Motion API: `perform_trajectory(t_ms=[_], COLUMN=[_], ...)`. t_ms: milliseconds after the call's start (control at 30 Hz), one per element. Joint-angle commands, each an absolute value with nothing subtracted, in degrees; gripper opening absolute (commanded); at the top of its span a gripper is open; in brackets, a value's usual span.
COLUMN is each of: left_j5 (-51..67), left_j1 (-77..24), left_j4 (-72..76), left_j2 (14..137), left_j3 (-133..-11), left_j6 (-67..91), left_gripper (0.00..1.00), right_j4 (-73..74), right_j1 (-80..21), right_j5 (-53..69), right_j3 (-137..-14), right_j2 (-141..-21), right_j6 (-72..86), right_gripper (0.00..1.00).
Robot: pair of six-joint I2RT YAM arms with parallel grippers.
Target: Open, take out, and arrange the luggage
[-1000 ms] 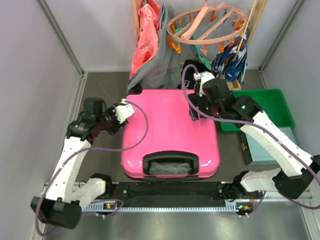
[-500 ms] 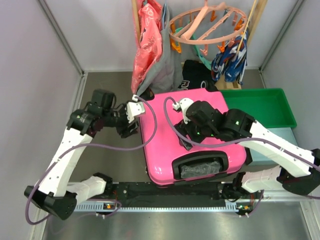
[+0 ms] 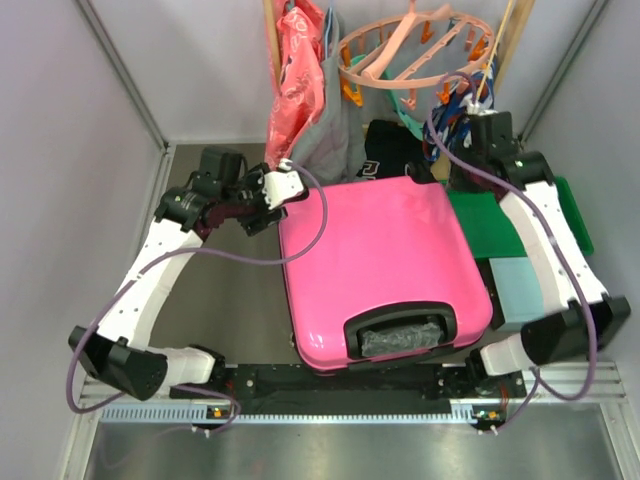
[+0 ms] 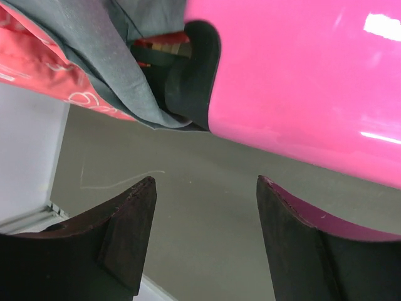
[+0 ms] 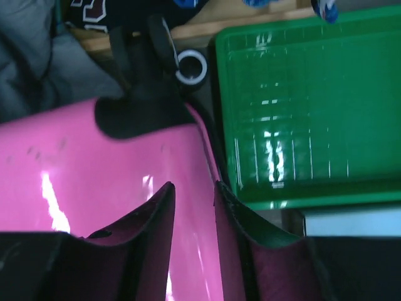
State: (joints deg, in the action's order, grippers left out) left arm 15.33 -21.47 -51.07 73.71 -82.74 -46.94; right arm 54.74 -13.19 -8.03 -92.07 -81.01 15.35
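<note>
I see the hot-pink suitcase (image 3: 380, 262) lying closed mid-frame, handle (image 3: 400, 331) toward the bottom edge, left gripper (image 4: 205, 182) by its upper-left corner, fingers wide apart on nothing, right gripper (image 5: 193, 185) over its upper-right edge beside the green tray (image 5: 294, 106), fingers narrowly apart, probably empty.

luggage (image 3: 385, 265) on table (image 3: 220, 300) | tray (image 3: 468, 218) just right of it | flat box (image 3: 515, 285) before tray | hung clothes (image 3: 310, 110) behind luggage
</note>
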Motion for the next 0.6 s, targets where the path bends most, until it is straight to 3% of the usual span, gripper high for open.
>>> perform_trajectory(t_ms=[0,133,267,567], left_j5=[11.96,7.22,7.64,19.5], left_j1=[-21.45,-21.45,-21.45,-22.24], left_j4=[-46.5,-35.27,-29.1,-28.74], left_j2=[73.04,72.86,76.98,90.08], left_j3=[-82.1,-78.4,-82.51,-90.53], left_j6=[-47.03,-39.48,-32.36,-30.58], left_gripper=[0.7,0.64,0.55,0.43], right_j4=[49.4,48.69,47.38,41.76], right_j1=[-13.27,-13.18,-13.18,-13.18], right_j5=[-10.2,-9.32,-8.88,-6.95], right_j3=[-97.55,-102.3,-102.66,-95.02], right_j2=[-91.81,-99.39,-101.95,-101.95], right_j6=[8.9,6.16,5.28,2.2], right_gripper=[0.3,0.28,0.28,0.31])
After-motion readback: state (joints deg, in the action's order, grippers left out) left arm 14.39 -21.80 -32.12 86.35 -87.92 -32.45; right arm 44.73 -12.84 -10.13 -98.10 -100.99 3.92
